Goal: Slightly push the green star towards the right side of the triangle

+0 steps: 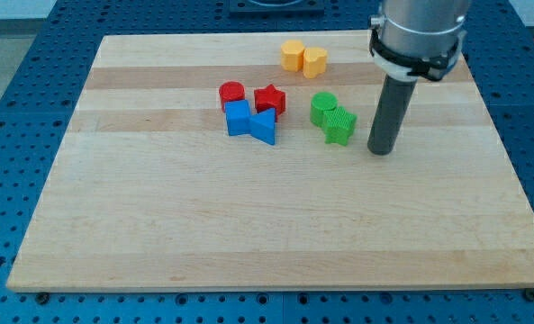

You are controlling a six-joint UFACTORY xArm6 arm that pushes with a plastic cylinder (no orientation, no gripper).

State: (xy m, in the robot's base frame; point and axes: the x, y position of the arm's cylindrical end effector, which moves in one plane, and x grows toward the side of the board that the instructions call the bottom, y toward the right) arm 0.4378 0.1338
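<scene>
The green star (339,125) lies on the wooden board (248,216), right of centre near the view's top, touching a green cylinder (322,107) just up-left of it. The blue triangle (264,126) lies to the star's left, touching a blue cube-like block (238,118). My tip (381,148) stands on the board just right of the green star, a short gap apart, slightly lower in the view. The rod rises from it to the arm's grey body at the view's top right.
A red cylinder (231,94) and a red star (269,99) sit just above the blue blocks. Two yellow blocks (303,58) touch each other near the board's top edge. A blue perforated table (14,108) surrounds the board.
</scene>
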